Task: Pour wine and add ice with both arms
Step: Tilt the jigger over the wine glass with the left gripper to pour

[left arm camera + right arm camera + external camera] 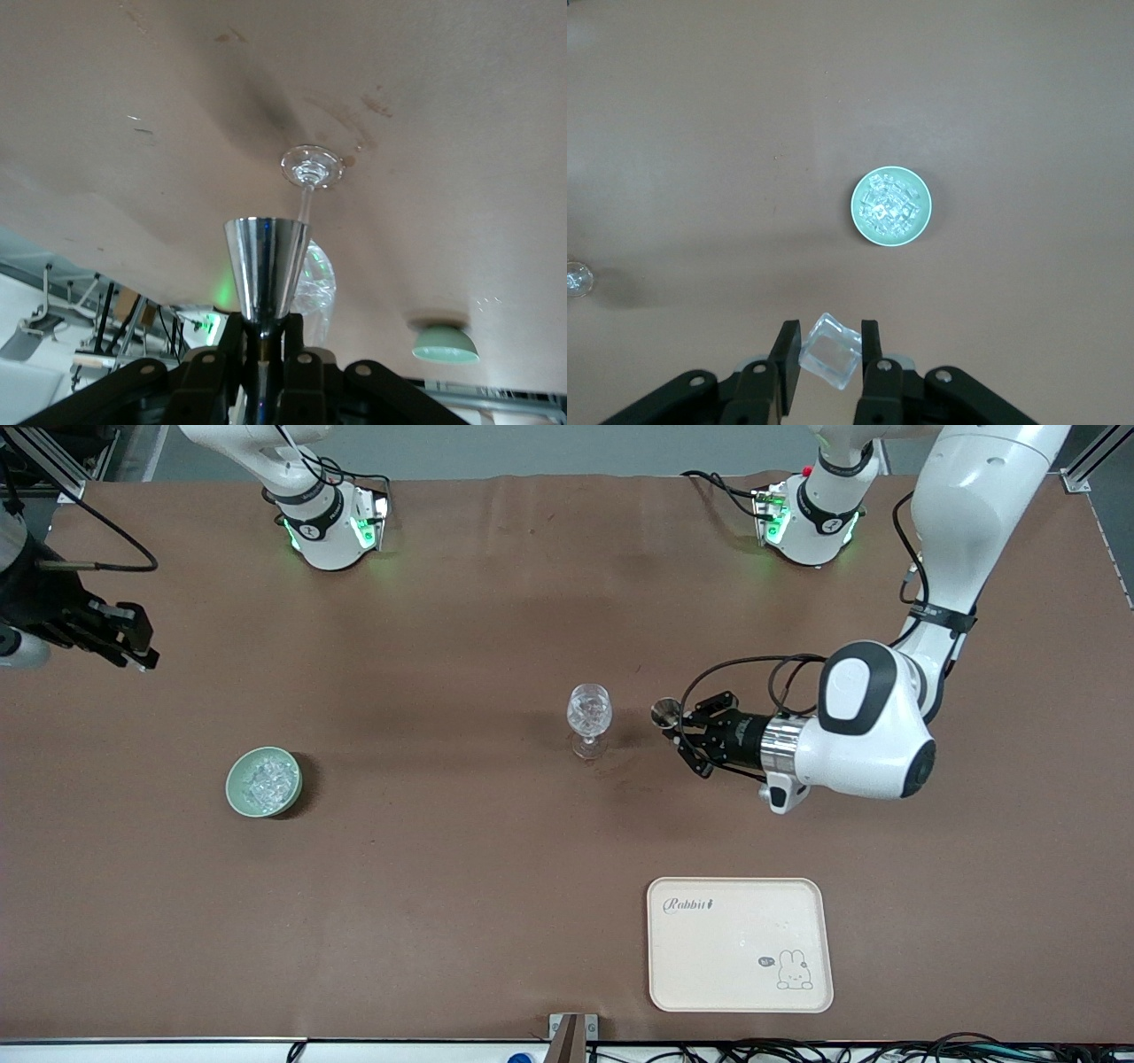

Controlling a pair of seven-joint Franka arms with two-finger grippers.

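Note:
My left gripper [684,732] is shut on the waist of the shiny steel jigger [666,712], just beside the clear stemmed glass [589,720] toward the left arm's end of the table and apart from it. In the left wrist view the jigger [266,270] sits between my fingers, with the glass [311,168] past it. My right gripper [133,646] is up over the table's right-arm end. In the right wrist view it [826,354] is shut on one clear ice cube [829,351]. The pale green bowl [891,205] of ice lies on the table below.
The green bowl [264,781] with ice stands toward the right arm's end, nearer the front camera than the glass. A cream tray [740,943] with a rabbit print lies near the front edge, toward the left arm's end. The brown table [443,886] carries nothing else.

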